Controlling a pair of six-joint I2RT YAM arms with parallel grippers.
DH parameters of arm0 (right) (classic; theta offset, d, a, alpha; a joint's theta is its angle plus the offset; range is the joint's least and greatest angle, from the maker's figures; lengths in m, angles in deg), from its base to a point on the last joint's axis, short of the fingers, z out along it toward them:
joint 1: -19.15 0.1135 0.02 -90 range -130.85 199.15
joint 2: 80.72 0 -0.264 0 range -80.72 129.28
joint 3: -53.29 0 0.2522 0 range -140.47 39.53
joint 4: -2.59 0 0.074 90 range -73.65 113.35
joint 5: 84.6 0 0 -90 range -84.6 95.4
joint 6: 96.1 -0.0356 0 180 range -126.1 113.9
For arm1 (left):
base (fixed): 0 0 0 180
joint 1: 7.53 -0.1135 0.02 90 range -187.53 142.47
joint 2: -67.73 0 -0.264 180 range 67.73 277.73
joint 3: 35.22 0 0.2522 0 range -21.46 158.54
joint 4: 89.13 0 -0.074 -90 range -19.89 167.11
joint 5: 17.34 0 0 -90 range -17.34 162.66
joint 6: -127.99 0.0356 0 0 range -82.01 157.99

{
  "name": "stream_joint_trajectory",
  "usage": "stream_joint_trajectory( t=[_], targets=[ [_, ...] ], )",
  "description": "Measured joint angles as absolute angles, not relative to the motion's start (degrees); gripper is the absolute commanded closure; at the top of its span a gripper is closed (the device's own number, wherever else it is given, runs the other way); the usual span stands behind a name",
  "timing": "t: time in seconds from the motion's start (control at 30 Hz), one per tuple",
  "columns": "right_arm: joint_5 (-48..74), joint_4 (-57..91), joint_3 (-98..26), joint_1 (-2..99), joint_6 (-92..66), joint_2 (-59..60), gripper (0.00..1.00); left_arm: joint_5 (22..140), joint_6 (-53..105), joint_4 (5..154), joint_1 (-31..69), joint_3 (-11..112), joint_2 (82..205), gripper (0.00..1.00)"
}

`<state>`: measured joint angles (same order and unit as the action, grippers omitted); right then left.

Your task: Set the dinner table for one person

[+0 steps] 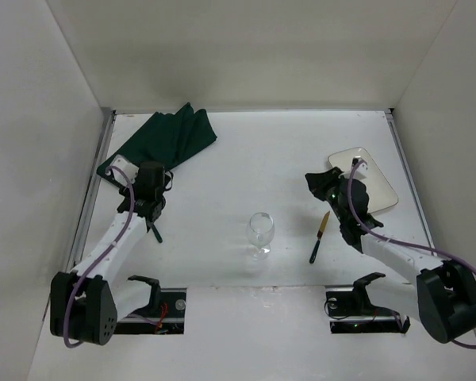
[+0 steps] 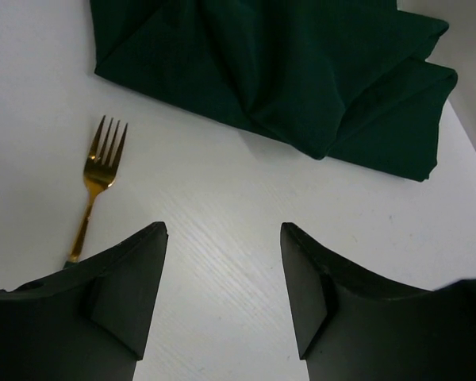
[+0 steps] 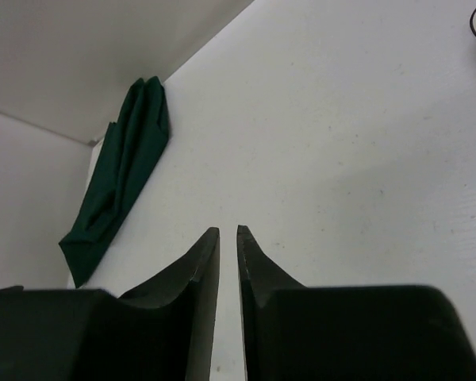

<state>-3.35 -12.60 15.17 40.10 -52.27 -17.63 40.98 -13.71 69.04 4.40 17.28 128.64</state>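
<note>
The dinner table [image 1: 262,151] is a white tabletop with metal side rails. A stemmed wine glass [image 1: 261,232] stands upright near its front middle. A knife [image 1: 320,236] with a gold and dark body lies right of the glass. A white square plate [image 1: 373,181] sits at the right. A gold fork [image 2: 95,182] lies below my left gripper [image 2: 222,238], which is open and empty; only the fork's dark handle [image 1: 156,232] shows from above. My left gripper [image 1: 149,178] hovers just short of the cloth. My right gripper [image 1: 312,181] [image 3: 228,230] is shut and empty beside the plate.
A crumpled dark green cloth [image 1: 163,143] lies at the back left; it also shows in the left wrist view [image 2: 278,71] and in the right wrist view [image 3: 119,182]. White walls enclose the table on three sides.
</note>
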Motion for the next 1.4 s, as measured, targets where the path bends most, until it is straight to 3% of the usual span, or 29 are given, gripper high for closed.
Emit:
stream_joint_trajectory(
  t=[0.07,0.23,0.33,0.77,1.07,1.4],
  targets=[
    [-2.8,-12.6,15.2,40.1,-52.3,-16.9,0.76,41.0,-14.5,70.9,4.4,19.0,132.0,0.42],
    [-2.1,-12.6,15.0,40.1,-52.4,-14.8,0.42,41.2,-16.5,74.7,4.4,24.8,140.8,0.41],
    [-1.9,-12.6,14.7,40.1,-52.2,-13.3,0.32,41.7,-17.5,76.5,3.1,27.8,145.5,0.41],
    [-1.2,-12.6,13.4,40.2,-52.1,-10.3,0.3,49.6,-19.1,79.7,0.0,40.0,167.1,0.5],
    [-1.2,-12.6,12.9,40.5,-52.0,-8.8,0.3,50.5,-20.4,81.6,1.3,43.0,176.0,0.87],
    [-0.9,-12.6,12.6,40.6,-51.9,-8.1,0.29,59.0,-12.8,88.1,8.3,59.4,187.1,0.95]
  ],
)
